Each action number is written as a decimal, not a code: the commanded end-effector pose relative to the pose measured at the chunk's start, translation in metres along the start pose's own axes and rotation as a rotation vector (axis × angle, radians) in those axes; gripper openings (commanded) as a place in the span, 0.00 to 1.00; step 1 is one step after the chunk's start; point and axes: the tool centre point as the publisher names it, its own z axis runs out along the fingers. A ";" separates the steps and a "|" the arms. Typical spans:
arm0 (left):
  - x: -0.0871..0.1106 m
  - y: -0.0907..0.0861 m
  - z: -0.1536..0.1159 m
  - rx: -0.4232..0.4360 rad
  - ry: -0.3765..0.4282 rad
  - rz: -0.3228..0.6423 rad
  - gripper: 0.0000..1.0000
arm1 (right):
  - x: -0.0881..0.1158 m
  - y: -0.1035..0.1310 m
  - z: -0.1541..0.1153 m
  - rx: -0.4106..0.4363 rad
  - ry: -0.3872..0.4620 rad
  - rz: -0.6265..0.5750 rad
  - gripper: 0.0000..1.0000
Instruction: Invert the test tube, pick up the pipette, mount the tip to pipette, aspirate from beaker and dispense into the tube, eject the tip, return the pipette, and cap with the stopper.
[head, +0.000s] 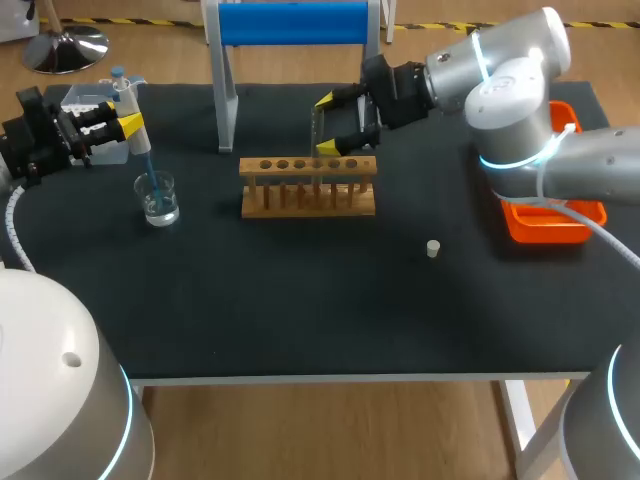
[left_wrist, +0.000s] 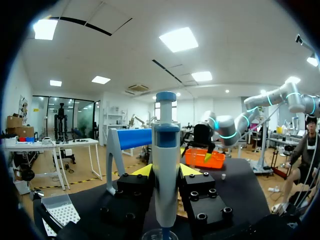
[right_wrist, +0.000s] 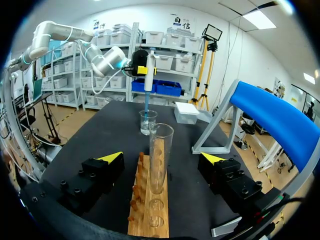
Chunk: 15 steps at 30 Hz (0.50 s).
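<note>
Currently the pipette (head: 124, 100) is standing upright over the beaker (head: 158, 200), with its blue tip (head: 147, 168) dipping inside, so the aspirating step looks to be in hand. The left pincer (head: 128, 125) is clamping the pipette's body from both sides. The beaker is sitting at about 9 o'clock from the wooden rack (head: 308, 190), near it but apart. The test tube (right_wrist: 161, 150) is standing mouth-up in the rack, between the wide-apart fingers of the right pincer (head: 327, 124), which are not touching it. The stopper (head: 433, 248) is lying at about 4 o'clock from the rack.

Next, I judge, the tip is needing a straight lift clear of the beaker's rim, then careful centring over the tube's narrow mouth. How much liquid the tip is holding is impossible to tell. In the left wrist view the beaker is showing only its rim.
</note>
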 end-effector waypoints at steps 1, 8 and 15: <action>0.000 -0.001 -0.001 0.000 0.003 -0.001 0.00 | 0.005 0.002 0.005 0.010 -0.009 0.002 1.00; 0.000 -0.001 -0.001 0.000 0.003 -0.001 0.00 | 0.004 0.002 0.012 0.036 -0.019 0.006 1.00; 0.000 -0.001 -0.001 0.000 0.003 -0.001 0.00 | 0.002 0.000 0.018 0.053 -0.023 0.008 1.00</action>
